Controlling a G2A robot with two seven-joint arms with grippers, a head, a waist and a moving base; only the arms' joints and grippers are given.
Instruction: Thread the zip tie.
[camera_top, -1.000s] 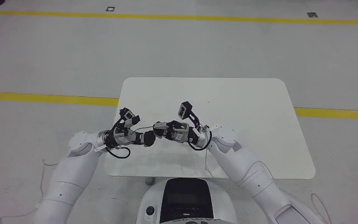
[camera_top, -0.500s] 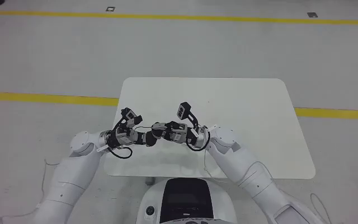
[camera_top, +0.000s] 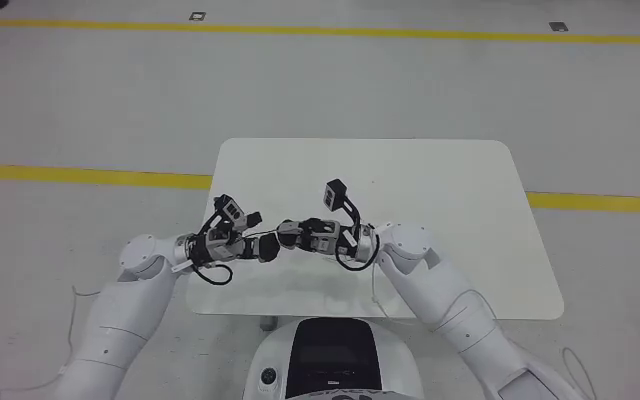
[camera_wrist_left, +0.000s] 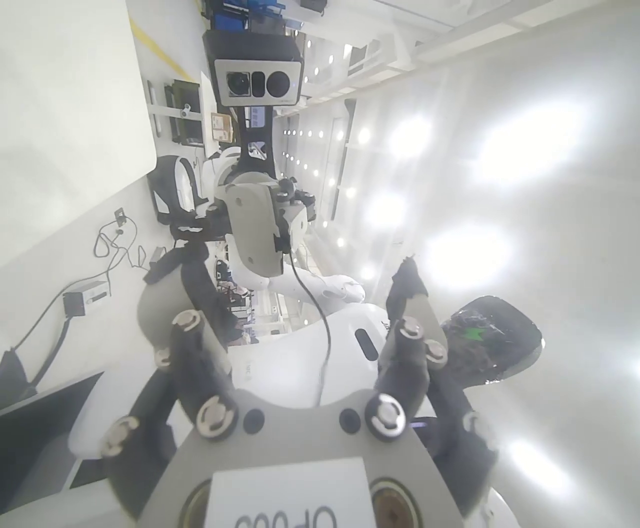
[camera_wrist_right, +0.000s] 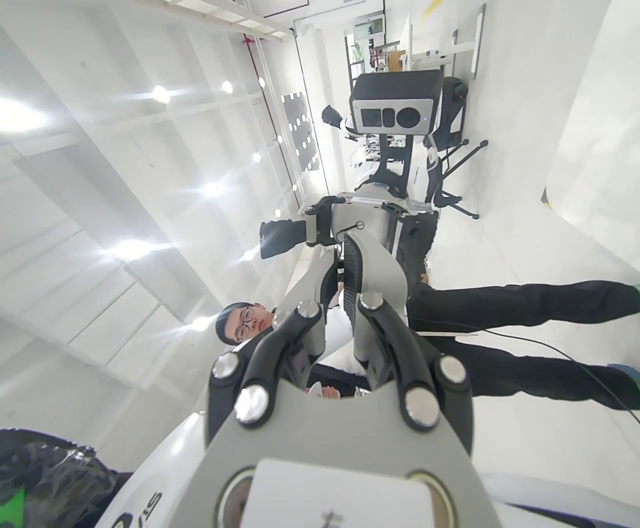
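Over the front part of the white table (camera_top: 430, 200) my two grippers face each other, tip to tip. My right gripper (camera_top: 287, 232) (camera_wrist_right: 342, 247) has its fingers pressed close together. A thin dark strand with a small ring end, apparently the zip tie (camera_wrist_right: 356, 226), shows at their tips. My left gripper (camera_top: 266, 247) (camera_wrist_left: 287, 272) stands open, its dark padded fingers (camera_wrist_left: 407, 290) spread wide. The right gripper's tips point into that gap, toward the left palm. I cannot tell whether the strand touches the left gripper.
The bare table top stretches to the back and right of the arms. Its front edge (camera_top: 300, 314) lies just below the grippers. Grey floor with a yellow line (camera_top: 100, 176) surrounds the table.
Both wrists shifted only slightly; the right wrist edged a little to the right. The grippers stay tip to tip, in the same states.
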